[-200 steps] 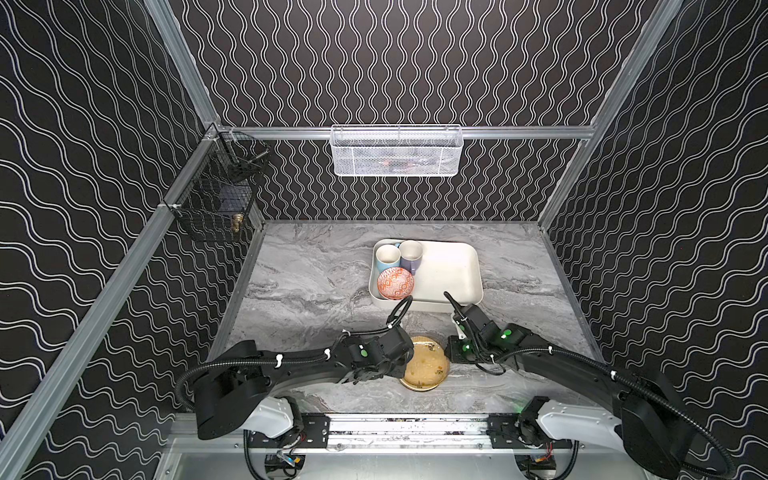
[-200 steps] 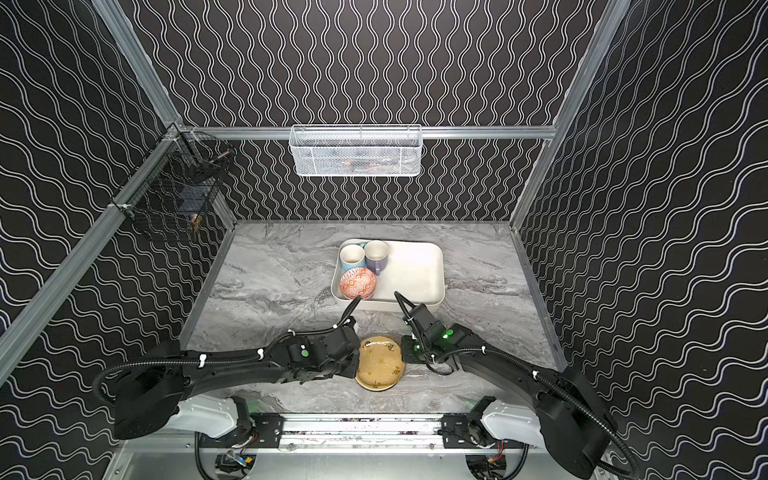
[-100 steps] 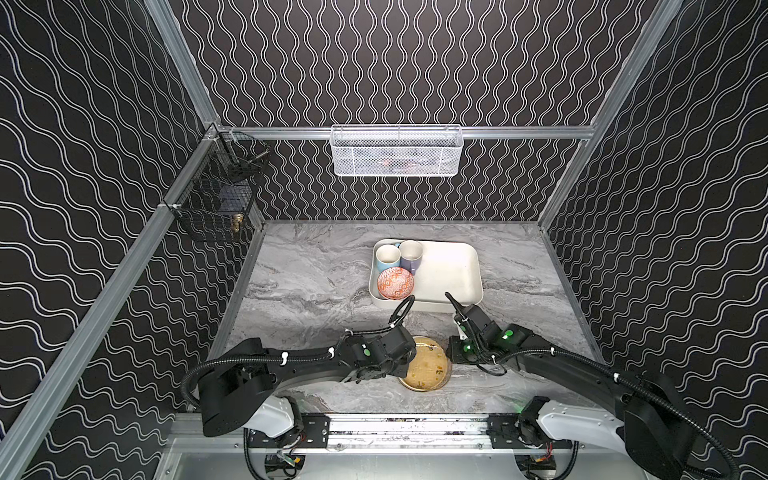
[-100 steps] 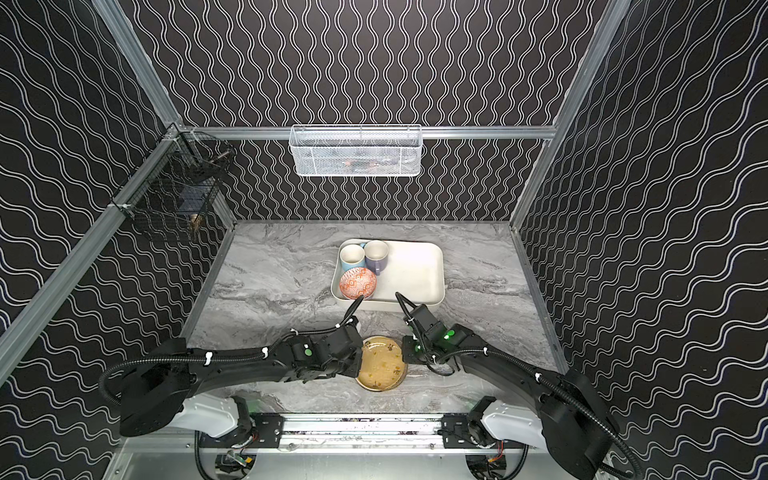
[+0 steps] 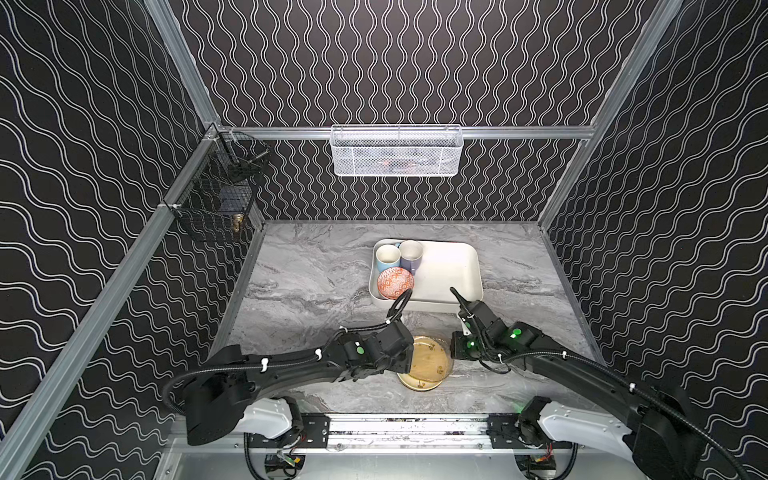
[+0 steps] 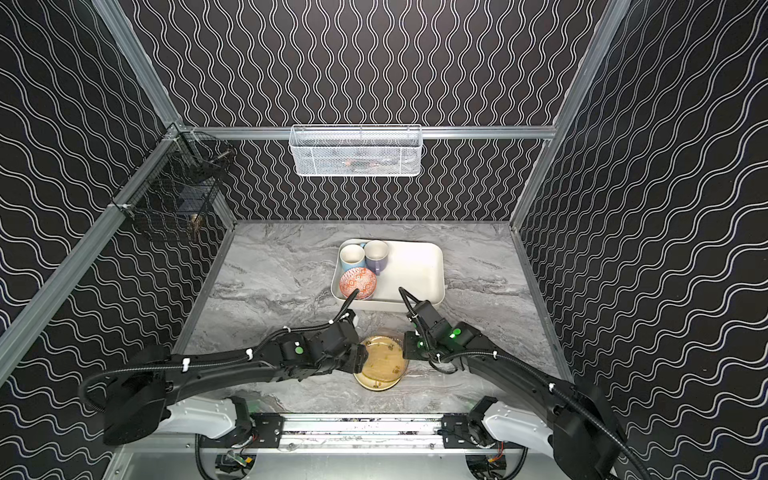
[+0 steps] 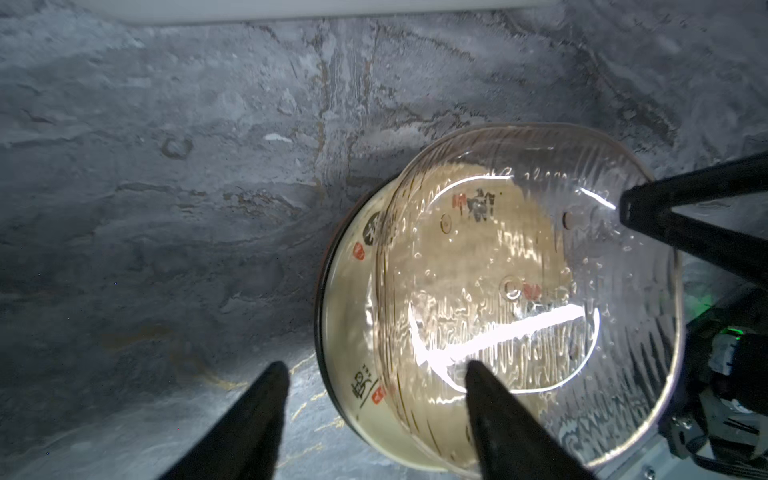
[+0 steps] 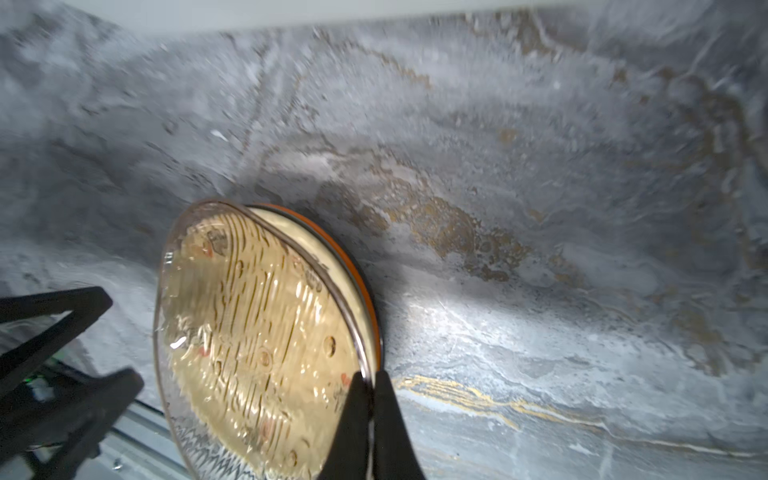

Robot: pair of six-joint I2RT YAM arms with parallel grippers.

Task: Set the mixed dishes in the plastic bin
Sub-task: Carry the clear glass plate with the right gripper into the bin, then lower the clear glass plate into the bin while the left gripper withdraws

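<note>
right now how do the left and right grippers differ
The left gripper is open, jaws wide apart astride the rim of the clear ribbed plate, clamping nothing; the right gripper is shut, pinching that rim. In both top views the left gripper reaches the plate from its left, the right gripper from its right. Both sit low at that same tilted plate, which leans on a cream plate.

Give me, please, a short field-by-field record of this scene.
left gripper: open, one finger over clear plate
right gripper: shut on clear plate's rim
clear plate: tilted, atop lower plates
lower plates: on table, outside bin
bin: holds blue mug, lilac mug, bowl
</note>
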